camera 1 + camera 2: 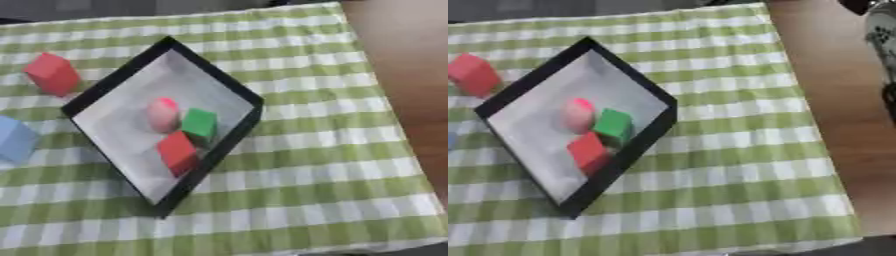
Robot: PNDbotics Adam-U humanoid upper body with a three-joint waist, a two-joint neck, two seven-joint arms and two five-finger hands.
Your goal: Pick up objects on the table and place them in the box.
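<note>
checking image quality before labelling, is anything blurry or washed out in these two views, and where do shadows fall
Left eye view: soft all over, the box rim smeared, its pale floor a little washed out, a faint shadow beside the green block. Right eye view: equally soft; the pink object lacks crisp edges, and the red block outside casts a dim shadow on the cloth.

We're looking down on a covered table.
A green-and-white checked cloth [332, 150] spreads across brown wood [833, 90], bare along the right side.
</note>
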